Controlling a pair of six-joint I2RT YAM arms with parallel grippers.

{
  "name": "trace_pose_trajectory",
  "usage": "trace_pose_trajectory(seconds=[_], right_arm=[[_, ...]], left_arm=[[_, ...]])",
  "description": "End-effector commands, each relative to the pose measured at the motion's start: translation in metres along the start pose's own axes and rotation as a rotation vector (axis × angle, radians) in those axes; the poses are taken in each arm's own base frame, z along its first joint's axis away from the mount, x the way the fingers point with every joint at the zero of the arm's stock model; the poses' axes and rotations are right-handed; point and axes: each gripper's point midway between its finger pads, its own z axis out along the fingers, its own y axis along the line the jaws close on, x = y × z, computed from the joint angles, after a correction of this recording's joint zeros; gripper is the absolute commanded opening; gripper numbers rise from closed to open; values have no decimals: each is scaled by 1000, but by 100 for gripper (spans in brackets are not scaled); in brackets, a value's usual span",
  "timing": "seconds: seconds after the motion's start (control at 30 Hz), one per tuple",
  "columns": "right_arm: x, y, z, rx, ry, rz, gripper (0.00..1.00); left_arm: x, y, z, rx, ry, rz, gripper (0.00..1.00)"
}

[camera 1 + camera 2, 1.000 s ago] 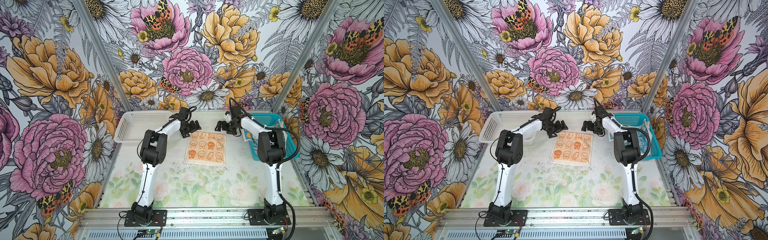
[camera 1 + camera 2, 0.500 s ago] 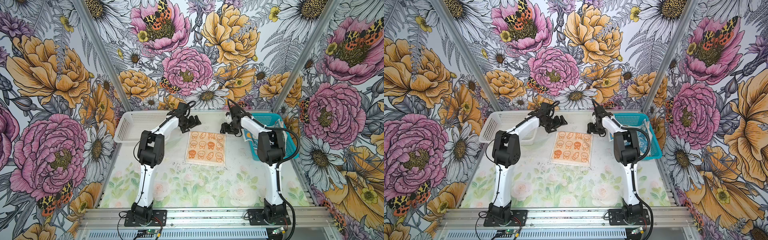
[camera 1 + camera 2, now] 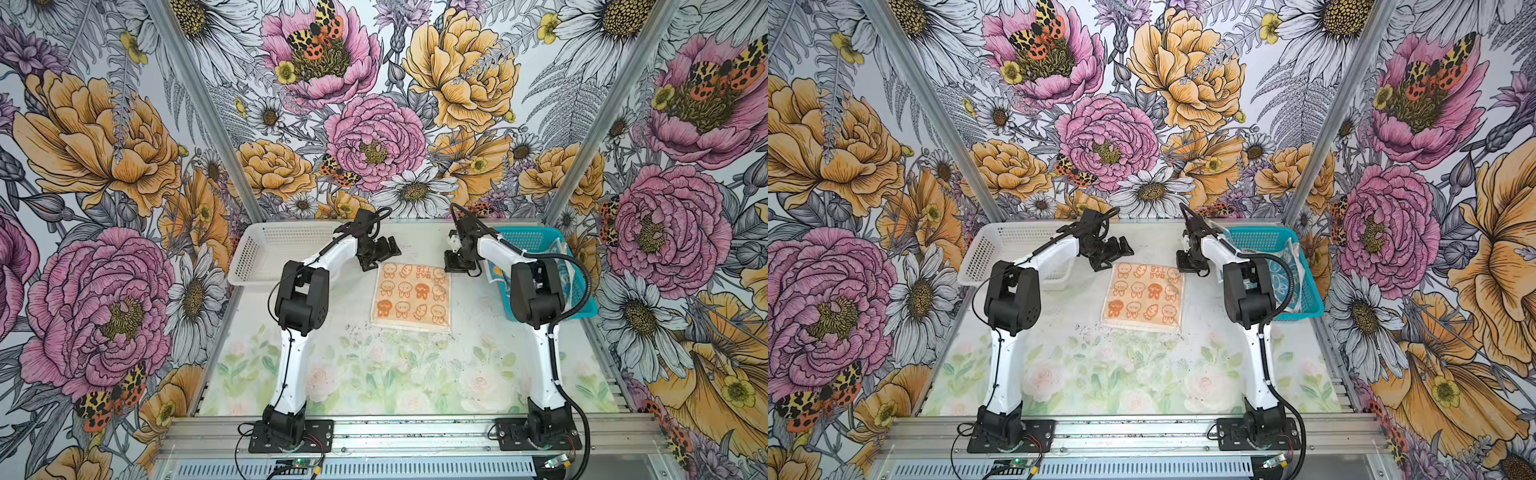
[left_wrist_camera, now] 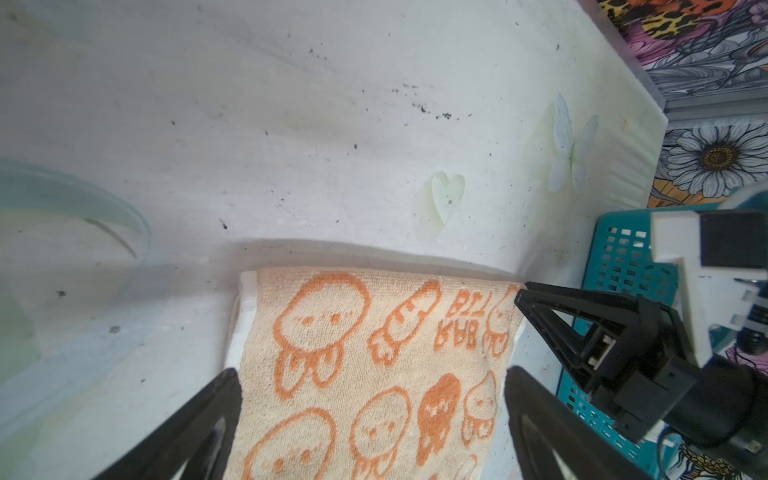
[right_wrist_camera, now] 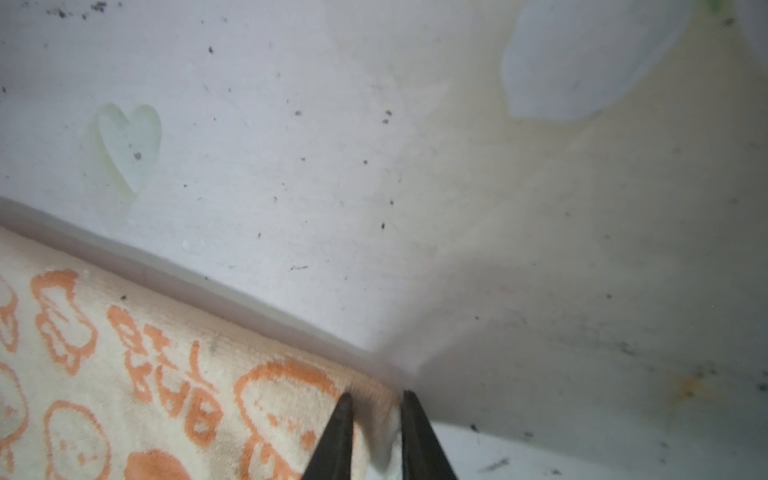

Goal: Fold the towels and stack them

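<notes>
On the tabletop, one orange towel lies flat and squared in the middle. A white layer shows along its near edge, so it looks folded at least once, with a further fold probably to come. At far left, the white basket shows no towel. At far right, the teal basket holds blue-toned towels, rumpled and unfolded. No stack begun, so most of the job is left.

Both arms reach to the towel's far edge. On the left gripper, jaws spread wide over the far left corner, contact unclear. On the right gripper, jaws drawn close, pinching the far right corner.
</notes>
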Motion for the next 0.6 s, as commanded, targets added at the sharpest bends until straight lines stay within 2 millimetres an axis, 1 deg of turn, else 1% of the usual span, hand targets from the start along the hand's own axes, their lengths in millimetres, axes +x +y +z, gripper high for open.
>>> trace_pose_trajectory(seconds=[0.0, 0.1, 0.2, 0.27, 0.37, 0.47, 0.57], right_arm=[[2, -1, 12, 17, 17, -7, 11], [-4, -2, 13, 24, 7, -13, 0], [-13, -4, 16, 32, 1, -35, 0], [-19, -3, 17, 34, -6, -52, 0], [-26, -1, 17, 20, -7, -84, 0], [-33, 0, 18, 26, -15, -108, 0], [-36, -1, 18, 29, -16, -118, 0]], left_arm=[[-6, 2, -16, -21, -20, 35, 99], [-5, 13, -7, -68, 0, 51, 99], [-7, 28, 2, -134, 12, 66, 99], [-9, 31, 6, -145, 10, 76, 99], [-14, 36, 9, -180, 3, 104, 95], [-16, 43, 14, -208, 13, 119, 83], [-17, 50, 18, -230, 16, 123, 75]])
